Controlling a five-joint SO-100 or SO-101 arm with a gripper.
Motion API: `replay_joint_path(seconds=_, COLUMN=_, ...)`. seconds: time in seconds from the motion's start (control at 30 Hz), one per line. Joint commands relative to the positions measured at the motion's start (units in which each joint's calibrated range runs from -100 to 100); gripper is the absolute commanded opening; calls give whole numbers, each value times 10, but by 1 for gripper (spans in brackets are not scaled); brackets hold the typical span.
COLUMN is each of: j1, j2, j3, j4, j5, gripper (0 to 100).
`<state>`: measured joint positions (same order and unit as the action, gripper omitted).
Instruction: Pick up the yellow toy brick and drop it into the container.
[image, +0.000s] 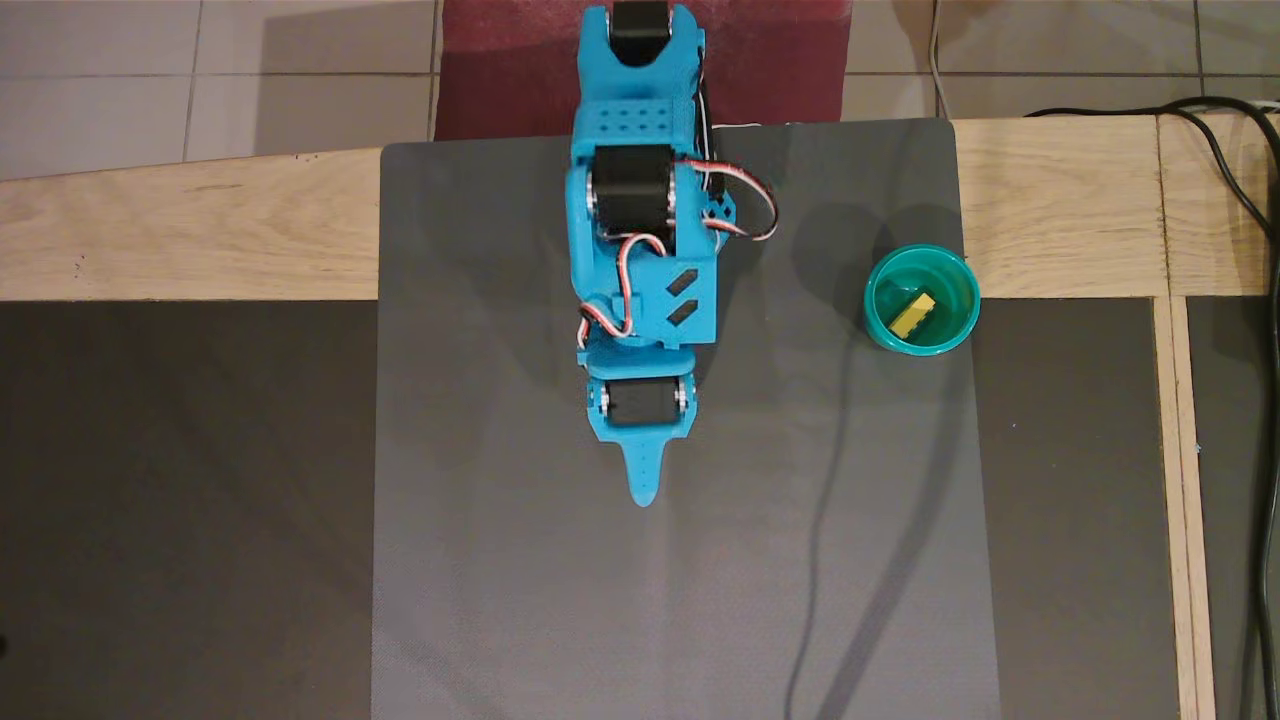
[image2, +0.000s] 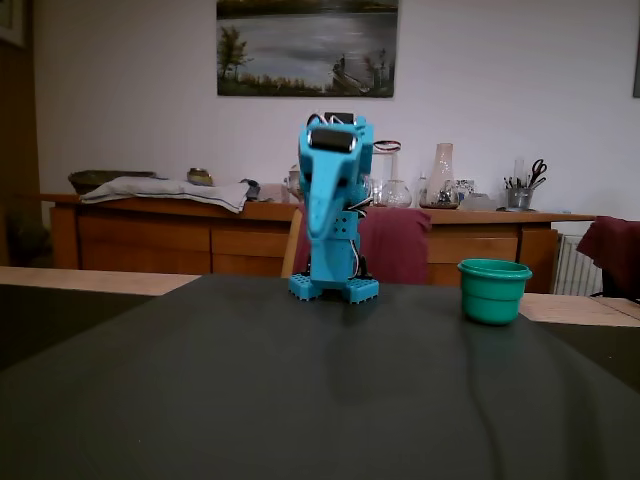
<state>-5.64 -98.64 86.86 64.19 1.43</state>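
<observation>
yellow toy brick (image: 913, 314) in container (image: 962, 325), well apart from fingers (image: 643, 488)

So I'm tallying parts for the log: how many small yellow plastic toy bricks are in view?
1. The small yellow plastic toy brick lies inside the round teal-green plastic cup at the mat's right edge in the overhead view. The fixed view hides the cup's inside.
</observation>
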Motion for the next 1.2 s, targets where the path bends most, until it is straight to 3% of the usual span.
replay_joint_path(seconds=0.0, j1=-4, j2=-3, j3=41, j4=-31, j5=-1, gripper=0)
replay_joint_path(seconds=0.17, j1=0, j2=-3, j3=128, j4=-115, j5=2, gripper=0)
replay_joint_path(seconds=1.17, j1=1, j2=-3, j3=128, j4=-109, j5=2, gripper=0)
